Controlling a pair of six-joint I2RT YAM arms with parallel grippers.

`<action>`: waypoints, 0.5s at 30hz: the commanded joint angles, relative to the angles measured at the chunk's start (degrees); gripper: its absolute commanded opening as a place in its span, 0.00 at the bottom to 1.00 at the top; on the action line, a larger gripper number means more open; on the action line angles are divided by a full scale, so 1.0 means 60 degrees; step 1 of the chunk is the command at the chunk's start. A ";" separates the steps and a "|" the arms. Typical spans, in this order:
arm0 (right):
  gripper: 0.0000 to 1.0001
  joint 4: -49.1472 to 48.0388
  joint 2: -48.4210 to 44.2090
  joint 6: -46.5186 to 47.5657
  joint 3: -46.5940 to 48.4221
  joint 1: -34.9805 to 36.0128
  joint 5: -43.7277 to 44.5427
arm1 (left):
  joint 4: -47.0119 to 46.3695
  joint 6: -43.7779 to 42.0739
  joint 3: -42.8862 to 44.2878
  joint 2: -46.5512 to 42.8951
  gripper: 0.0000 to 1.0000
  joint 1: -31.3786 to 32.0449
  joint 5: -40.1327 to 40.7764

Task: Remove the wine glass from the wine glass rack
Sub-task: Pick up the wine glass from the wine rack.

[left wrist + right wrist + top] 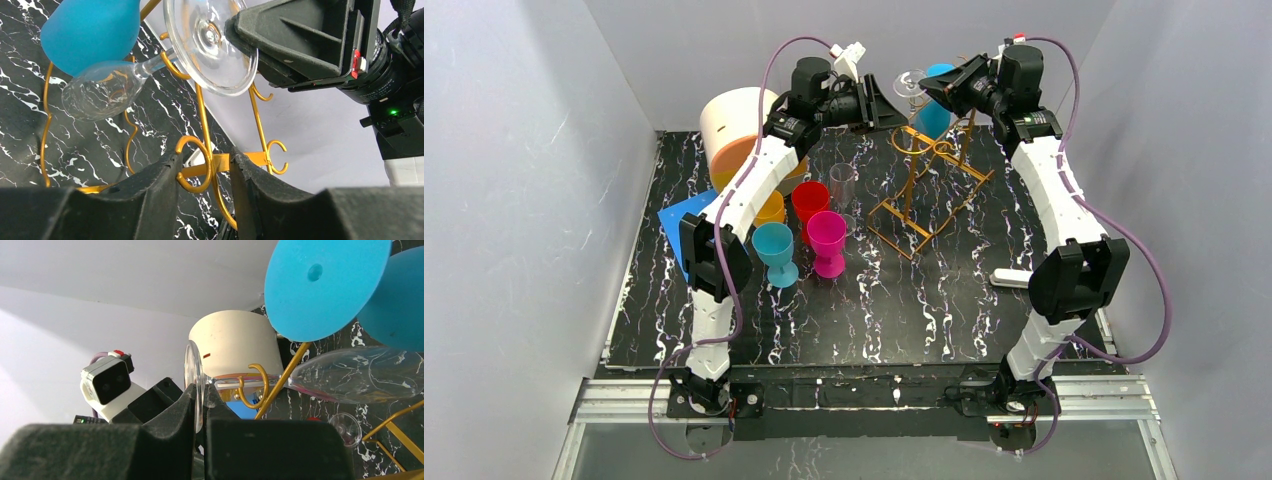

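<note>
At the far middle of the table (pixel 924 310), over the wine glass rack (pixel 250 159): both arms meet.

Right gripper (pixel 200 396): jaws pinching the foot of the wine glass (pixel 205 47), disc held edge-on between the pads. The glass hangs upside down, and its stem rests against a curled rail end at the rack's top. Its bowl is just beside a hanging blue goblet (pixel 325 285).

Left gripper (pixel 205 175): jaws part open around the rack's top rail, with a scroll between the fingers.

Left of the rack, nearer: red (pixel 810 200), magenta (pixel 827 235) and teal (pixel 774 245) goblets. Far left: cream tub (pixel 235 345).
</note>
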State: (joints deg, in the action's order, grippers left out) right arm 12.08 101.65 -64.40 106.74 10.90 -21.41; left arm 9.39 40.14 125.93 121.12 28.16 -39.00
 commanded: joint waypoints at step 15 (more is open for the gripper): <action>0.01 -0.0591 0.0411 -0.0601 0.0923 0.0147 0.0482 | -0.0286 0.0121 -0.0113 -0.0907 0.32 0.0072 -0.0216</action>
State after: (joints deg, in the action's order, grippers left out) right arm 12.05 102.94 -67.11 108.12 11.29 -16.86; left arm 8.99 40.97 125.49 120.84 28.32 -39.03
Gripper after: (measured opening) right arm 0.125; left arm 0.323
